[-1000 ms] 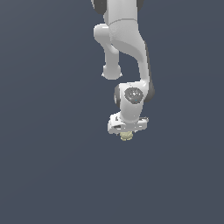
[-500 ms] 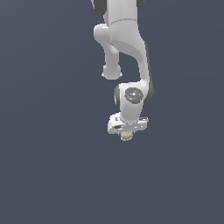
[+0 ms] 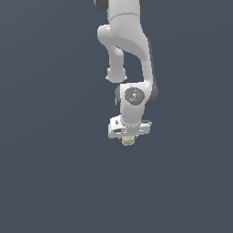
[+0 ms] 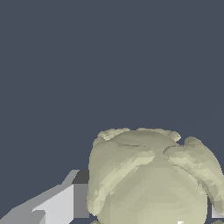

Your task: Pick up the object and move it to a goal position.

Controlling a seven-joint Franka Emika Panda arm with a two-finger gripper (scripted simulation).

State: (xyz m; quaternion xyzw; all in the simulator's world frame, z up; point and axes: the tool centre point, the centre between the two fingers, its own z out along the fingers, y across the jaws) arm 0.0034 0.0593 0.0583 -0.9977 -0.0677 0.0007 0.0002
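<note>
The object [image 3: 128,140] is a small pale yellowish-beige lumpy blob. It sits just under the white hand of the arm, between the fingers of my gripper [image 3: 129,137], in the middle of the exterior view. In the wrist view the object [image 4: 148,175] fills the near part of the picture, with a grey-white finger [image 4: 61,205] against one side and a sliver of the other finger [image 4: 216,211] at the opposite side. The gripper is shut on the object. The fingertips are mostly hidden behind it.
The plain dark grey-blue ground [image 3: 50,173] surrounds the arm on all sides. The white arm [image 3: 129,50] comes down from the top of the exterior view. No other objects show.
The arm with the held object has shifted very slightly toward the exterior view's left. The grip on the object looks the same.
</note>
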